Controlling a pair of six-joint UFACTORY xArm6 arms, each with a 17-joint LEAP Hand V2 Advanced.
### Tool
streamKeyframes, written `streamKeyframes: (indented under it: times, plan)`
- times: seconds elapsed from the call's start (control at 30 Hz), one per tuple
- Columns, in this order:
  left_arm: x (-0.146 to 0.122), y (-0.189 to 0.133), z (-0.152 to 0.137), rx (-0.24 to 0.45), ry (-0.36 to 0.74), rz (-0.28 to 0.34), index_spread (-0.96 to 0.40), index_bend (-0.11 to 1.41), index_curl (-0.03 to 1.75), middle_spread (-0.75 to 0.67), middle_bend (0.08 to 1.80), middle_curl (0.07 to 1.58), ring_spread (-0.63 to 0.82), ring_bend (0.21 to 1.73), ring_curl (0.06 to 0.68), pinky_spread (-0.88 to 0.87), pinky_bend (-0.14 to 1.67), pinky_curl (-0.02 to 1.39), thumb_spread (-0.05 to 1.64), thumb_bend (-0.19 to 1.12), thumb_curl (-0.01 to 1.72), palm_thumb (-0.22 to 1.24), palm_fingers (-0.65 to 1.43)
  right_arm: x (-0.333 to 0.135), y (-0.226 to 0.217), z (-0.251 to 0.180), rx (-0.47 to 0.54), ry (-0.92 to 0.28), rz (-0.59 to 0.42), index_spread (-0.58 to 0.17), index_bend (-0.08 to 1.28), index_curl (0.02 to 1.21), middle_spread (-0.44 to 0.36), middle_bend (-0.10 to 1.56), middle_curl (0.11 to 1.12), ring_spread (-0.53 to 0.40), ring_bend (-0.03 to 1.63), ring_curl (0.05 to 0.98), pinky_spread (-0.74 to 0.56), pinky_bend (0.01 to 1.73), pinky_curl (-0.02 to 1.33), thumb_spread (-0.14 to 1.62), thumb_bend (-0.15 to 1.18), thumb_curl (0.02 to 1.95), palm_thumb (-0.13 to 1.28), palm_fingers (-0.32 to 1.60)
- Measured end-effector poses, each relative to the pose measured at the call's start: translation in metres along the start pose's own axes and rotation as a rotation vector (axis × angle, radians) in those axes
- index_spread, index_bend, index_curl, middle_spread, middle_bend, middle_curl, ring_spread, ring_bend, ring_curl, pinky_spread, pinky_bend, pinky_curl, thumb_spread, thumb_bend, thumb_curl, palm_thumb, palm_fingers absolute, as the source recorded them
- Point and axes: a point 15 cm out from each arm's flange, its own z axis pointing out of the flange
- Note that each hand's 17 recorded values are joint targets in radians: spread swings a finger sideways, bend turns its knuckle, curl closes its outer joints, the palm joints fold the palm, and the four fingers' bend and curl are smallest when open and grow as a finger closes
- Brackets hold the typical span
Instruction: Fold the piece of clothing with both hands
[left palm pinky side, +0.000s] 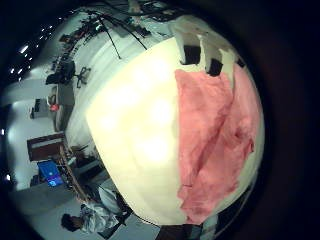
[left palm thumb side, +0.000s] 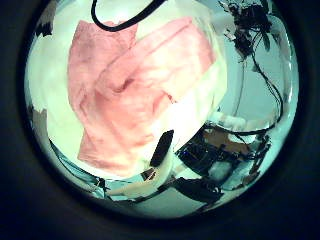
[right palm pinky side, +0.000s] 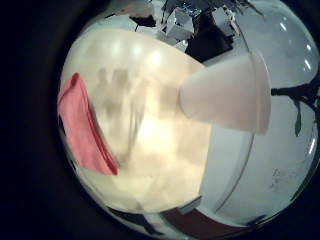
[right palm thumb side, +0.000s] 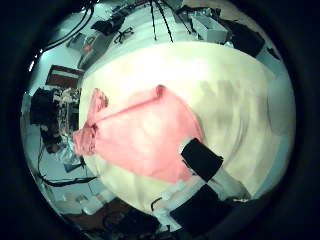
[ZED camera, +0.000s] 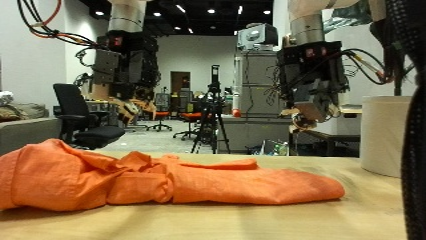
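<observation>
A crumpled orange garment (ZED camera: 147, 178) lies spread on the pale table (ZED camera: 266, 220), with nothing holding it. My left hand (ZED camera: 123, 70) hangs high above its end by the table edge, fingers relaxed and empty. Above the garment's other end hangs my right hand (ZED camera: 309, 85), also loose and empty. The left palm views show the whole garment (left palm thumb side: 130, 85) (left palm pinky side: 215, 135) below, with a fingertip (left palm thumb side: 160, 150) at the edge. In the right thumb side view the garment (right palm thumb side: 140, 130) lies flat with one sleeve out. The right little finger side view catches only its edge (right palm pinky side: 85, 125).
A tall white cylinder (ZED camera: 390, 135) stands on the table beside the right hand, and fills part of the right little finger side view (right palm pinky side: 230, 92). Bare tabletop (right palm thumb side: 220, 80) surrounds the garment. Office chairs and tripods stand in the room behind.
</observation>
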Motion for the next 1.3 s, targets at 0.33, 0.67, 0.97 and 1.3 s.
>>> streamKeyframes:
  times: [0.33,0.67,0.97,1.3]
  plan:
    - [0.048,0.038,0.006,-0.042,0.146,0.005,-0.06,0.14,0.36,0.27,0.16,0.33,0.45,0.5,0.3,0.52,0.26,0.43,0.93,-0.03,0.29,0.18,-0.08,-0.01,0.044,-0.007,-0.14,-0.009,-0.172,-0.399,0.18,0.41,-0.099,0.31,0.36,0.14,0.46,0.228,0.31,0.43,0.33,1.14,-0.03,0.27,0.47,0.01]
    - [0.07,0.064,0.051,-0.101,0.185,-0.003,-0.05,0.15,0.32,0.28,0.16,0.28,0.48,0.47,0.271,0.53,0.24,0.38,0.94,-0.03,0.3,0.17,-0.06,-0.028,0.061,0.023,-0.206,-0.023,-0.206,-0.394,0.17,0.35,-0.072,0.25,0.34,0.167,0.39,0.218,0.31,0.37,0.31,1.11,-0.02,0.26,0.48,0.04]
    - [0.095,0.057,0.059,-0.052,0.165,-0.076,-0.04,0.17,0.32,0.26,0.17,0.26,0.49,0.45,0.254,0.53,0.22,0.35,0.94,-0.03,0.3,0.18,-0.03,-0.043,0.06,0.027,-0.212,-0.022,-0.218,-0.39,0.17,0.32,-0.048,0.21,0.34,0.172,0.34,0.219,0.31,0.33,0.31,1.1,-0.02,0.27,0.5,0.06]
    - [0.105,0.053,0.075,-0.049,0.115,-0.077,-0.04,0.17,0.32,0.25,0.17,0.26,0.48,0.45,0.249,0.52,0.22,0.34,0.95,-0.02,0.3,0.19,-0.02,-0.068,0.061,0.076,-0.281,-0.02,-0.27,-0.385,0.16,0.3,-0.039,0.19,0.34,0.174,0.31,0.222,0.31,0.3,0.31,1.05,-0.02,0.29,0.54,0.07]
